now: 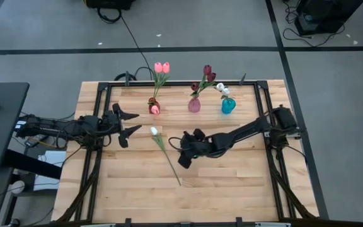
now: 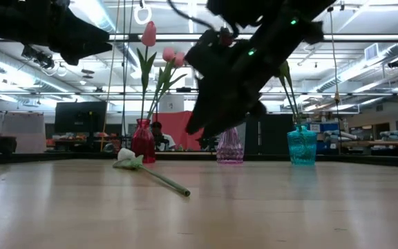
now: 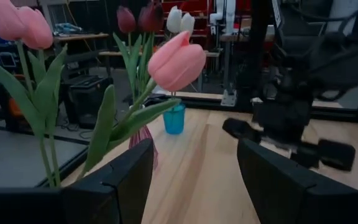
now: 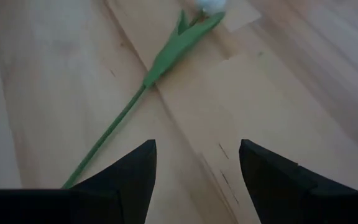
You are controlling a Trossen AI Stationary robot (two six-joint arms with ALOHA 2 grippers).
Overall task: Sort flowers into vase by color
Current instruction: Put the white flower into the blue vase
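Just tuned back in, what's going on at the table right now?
Flowers are being sorted into three vases by color. Pink tulips sit in the red vase, dark red ones in the pink vase, white ones in the teal vase. One white tulip lies on the table. The right tool hangs open beside its stem; the left tool waits open.

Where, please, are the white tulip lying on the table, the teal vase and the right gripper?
white tulip (image 1: pixel 154 131): high view, on its white head.
teal vase (image 1: pixel 228 106): high view, on its glass body.
right gripper (image 1: pixel 179 151): high view, midway between its open fingertips, beside the tulip's stem.
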